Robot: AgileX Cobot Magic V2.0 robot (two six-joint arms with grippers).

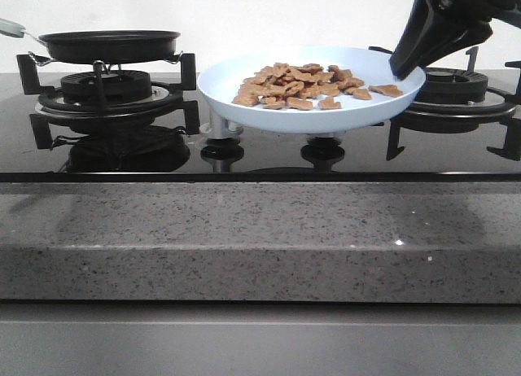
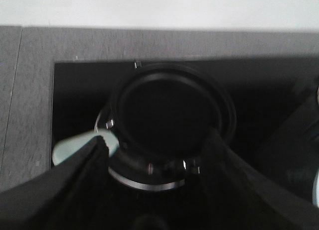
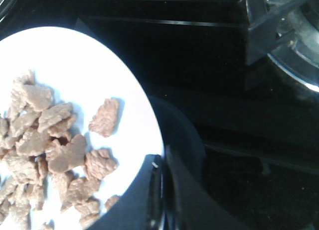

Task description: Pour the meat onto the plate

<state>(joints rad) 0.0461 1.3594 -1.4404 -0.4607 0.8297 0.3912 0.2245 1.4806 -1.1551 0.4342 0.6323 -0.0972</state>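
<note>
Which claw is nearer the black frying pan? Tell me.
Left. The left claw hangs directly over the frying pan; the right claw grips the plate's rim, across the stove.

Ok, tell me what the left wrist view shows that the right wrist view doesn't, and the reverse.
Only the left wrist view shows the round black frying pan on its burner, its pale handle by the tip of one of the left gripper's dark fingers. Only the right wrist view shows the orange-brown meat chunks heaped on the pale-blue round plate, with the right gripper shut on the plate's rim. Both show the glossy black stovetop.
</note>
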